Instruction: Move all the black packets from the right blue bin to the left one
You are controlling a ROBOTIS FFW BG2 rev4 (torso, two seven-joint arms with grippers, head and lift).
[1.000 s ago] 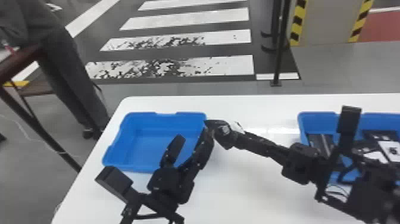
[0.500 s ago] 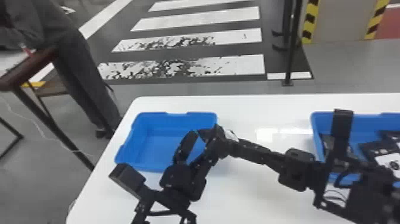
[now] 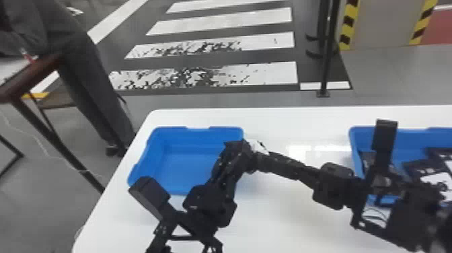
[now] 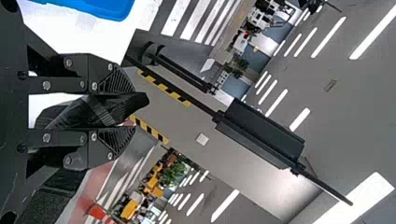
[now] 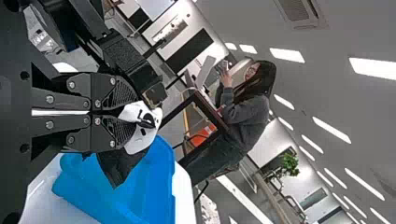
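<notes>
In the head view my left gripper [image 3: 232, 151] is over the right side of the left blue bin [image 3: 178, 158], close beside my right gripper [image 3: 260, 158]. A packet's white face [image 3: 257, 146] shows there. In the right wrist view my right gripper [image 5: 126, 112] is shut on a black-and-white packet [image 5: 142, 133], its dark part hanging above the blue bin. In the left wrist view my left gripper [image 4: 121, 109] is still closing, with something black between its fingers; whether both hold one packet is unclear. The right blue bin [image 3: 412, 135] contains several black packets [image 3: 437, 156].
A white table [image 3: 275, 215] carries both bins, with white tabletop between them. My right arm [image 3: 331, 185] stretches across that gap, partly in front of the right bin. Another table [image 3: 30, 75] stands on the floor at the far left, and a black post [image 3: 328, 57] rises behind.
The left gripper's fingers have come closer together beside the right gripper. The head view has shifted, so the bins appear slightly farther right.
</notes>
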